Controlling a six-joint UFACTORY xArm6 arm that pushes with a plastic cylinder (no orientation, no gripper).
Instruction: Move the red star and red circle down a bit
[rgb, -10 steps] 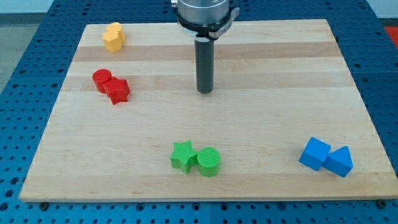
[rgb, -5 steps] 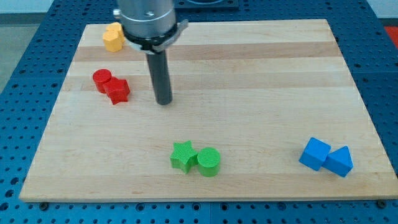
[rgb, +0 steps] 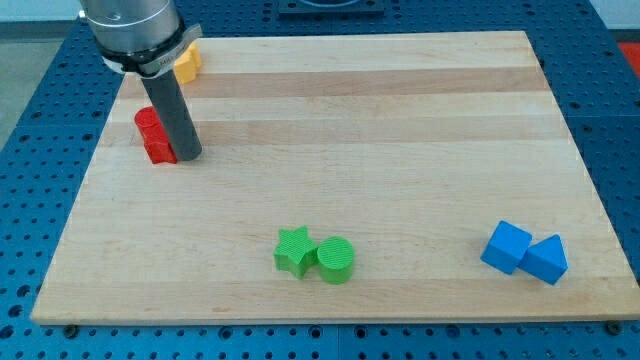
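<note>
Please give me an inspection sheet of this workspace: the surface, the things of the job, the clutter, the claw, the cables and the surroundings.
Surface: light wooden board, bare across its middle.
Job's things: red circle block and red star block, touching, near the view's left edge; the rod hides part of both.
Clutter: two yellow blocks touching at the view's top left, shapes unclear behind the arm; green star block touching green round block near the view's bottom; blue cube block touching blue triangular block at bottom right.
Claw: none; my tip stands against the red star's right side.
Cables: nothing seen.
Surroundings: blue perforated base around the board.
</note>
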